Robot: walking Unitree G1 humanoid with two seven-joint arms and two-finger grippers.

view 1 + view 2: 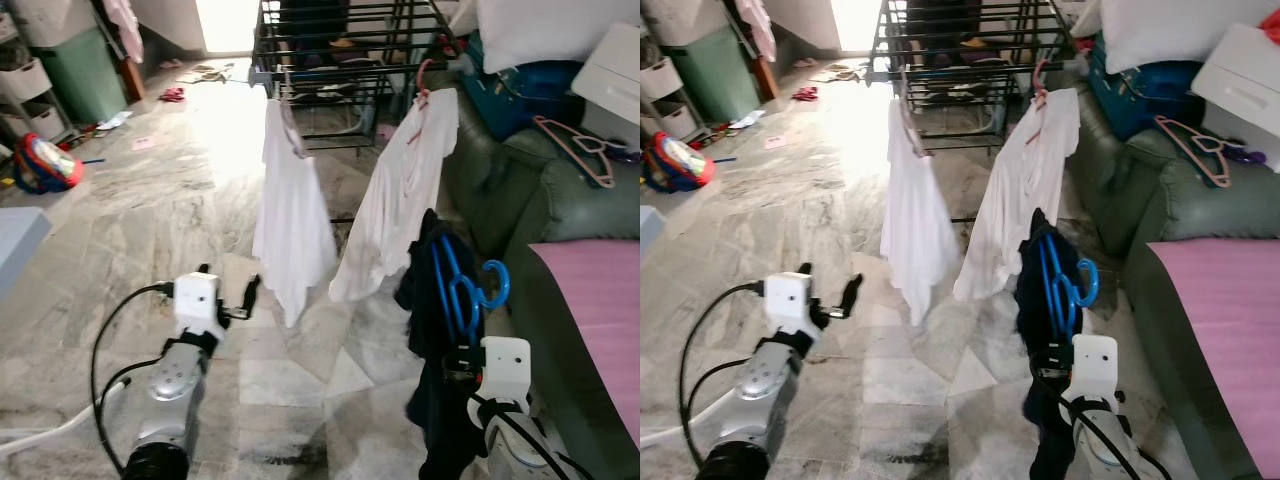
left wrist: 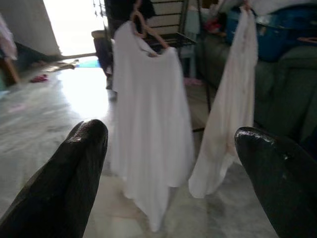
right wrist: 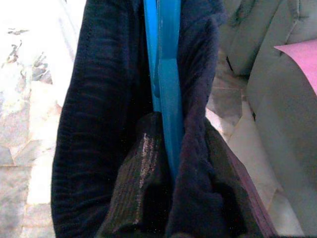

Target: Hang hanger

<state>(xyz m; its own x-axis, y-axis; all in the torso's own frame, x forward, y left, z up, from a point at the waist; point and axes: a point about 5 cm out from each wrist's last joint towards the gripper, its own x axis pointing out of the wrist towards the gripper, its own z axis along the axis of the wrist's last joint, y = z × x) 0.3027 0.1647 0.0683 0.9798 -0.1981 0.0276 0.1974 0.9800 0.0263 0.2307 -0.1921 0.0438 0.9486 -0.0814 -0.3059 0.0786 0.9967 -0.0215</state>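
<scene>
The right gripper point(image 1: 462, 352) has its jaws clamped on a bright blue plastic hanger point(image 1: 465, 290) draped with a dark navy garment point(image 1: 430, 330), held upright just short of the black metal drying rack point(image 1: 340, 50). Two white shirts point(image 1: 290, 215) hang from that rack on pink hangers. The left gripper point(image 1: 240, 297) hovers over the marble floor point(image 1: 150, 220), jaws spread wide and empty.

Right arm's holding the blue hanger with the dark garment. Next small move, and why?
Probably raise and carry the right gripper forward toward the drying rack: the blue hanger sits well below and short of its bars, where two white shirts hang.
</scene>
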